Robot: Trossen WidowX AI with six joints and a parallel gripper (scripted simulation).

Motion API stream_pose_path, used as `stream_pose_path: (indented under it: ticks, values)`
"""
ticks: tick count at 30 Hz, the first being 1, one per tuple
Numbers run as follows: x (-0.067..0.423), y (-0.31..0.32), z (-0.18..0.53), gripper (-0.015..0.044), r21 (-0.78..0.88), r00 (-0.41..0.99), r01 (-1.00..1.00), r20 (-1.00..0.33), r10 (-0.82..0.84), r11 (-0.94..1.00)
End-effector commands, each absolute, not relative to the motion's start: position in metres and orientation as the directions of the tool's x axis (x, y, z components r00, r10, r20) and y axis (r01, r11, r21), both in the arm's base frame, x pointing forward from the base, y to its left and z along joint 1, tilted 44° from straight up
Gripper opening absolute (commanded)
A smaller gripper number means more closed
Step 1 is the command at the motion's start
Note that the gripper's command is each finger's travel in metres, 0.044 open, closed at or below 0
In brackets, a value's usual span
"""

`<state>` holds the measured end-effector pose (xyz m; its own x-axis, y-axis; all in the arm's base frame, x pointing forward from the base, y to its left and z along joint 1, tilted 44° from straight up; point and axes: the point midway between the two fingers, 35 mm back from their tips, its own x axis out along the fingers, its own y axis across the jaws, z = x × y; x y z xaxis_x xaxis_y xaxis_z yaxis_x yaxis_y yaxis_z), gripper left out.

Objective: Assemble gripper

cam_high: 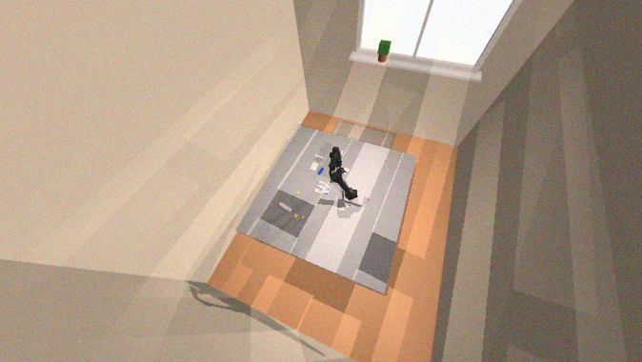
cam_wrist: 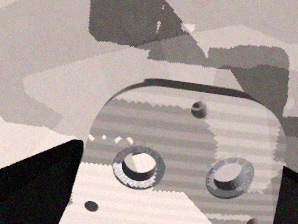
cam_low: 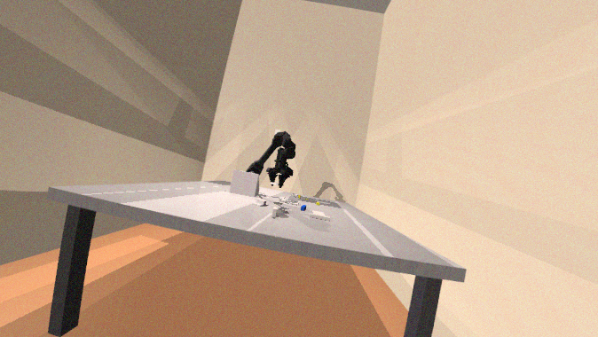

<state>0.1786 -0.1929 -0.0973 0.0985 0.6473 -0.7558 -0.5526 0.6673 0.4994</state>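
Observation:
My gripper (cam_low: 277, 183) (cam_wrist: 176, 161) is shut on the housing plate, held above the table. The pale housing plate (cam_wrist: 175, 150) has rounded corners, two large ringed holes and smaller holes. It spans between the black fingers in the wrist view; its near end is cut off. A cluster of small white parts (cam_high: 322, 187) lies on the table beside the arm. In the exterior view a small white part (cam_low: 262, 203) and a white upright part (cam_low: 276, 212) stand below and nearer the camera. Which are the gripper base and jaws, and whether teeth mesh, is too small to tell.
A blue piece (cam_high: 320, 170) (cam_low: 303, 207) and a white block (cam_high: 314, 166) (cam_low: 320, 215) lie near the parts. A white bar (cam_high: 285, 207) and yellow bits (cam_high: 295, 215) lie farther off. A pale upright panel (cam_low: 245, 183) stands by the arm's base.

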Motion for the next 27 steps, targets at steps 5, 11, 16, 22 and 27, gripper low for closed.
stream_pose_path:
  ticks: [5,11,16,22,27]
  values:
    - [0.194,-0.179,-0.078,0.0351,0.535,0.106,-0.464,-0.758,0.644,0.706]
    - [0.204,-0.167,-0.066,0.0351,0.562,0.108,-0.394,-0.758,0.644,0.727]
    - [0.211,-0.156,-0.056,0.0351,0.583,0.109,-0.334,-0.757,0.645,0.741]
    - [0.219,-0.142,-0.044,0.0351,0.606,0.11,-0.261,-0.755,0.647,0.751]
    - [0.225,-0.13,-0.035,0.0351,0.624,0.111,-0.199,-0.752,0.65,0.756]
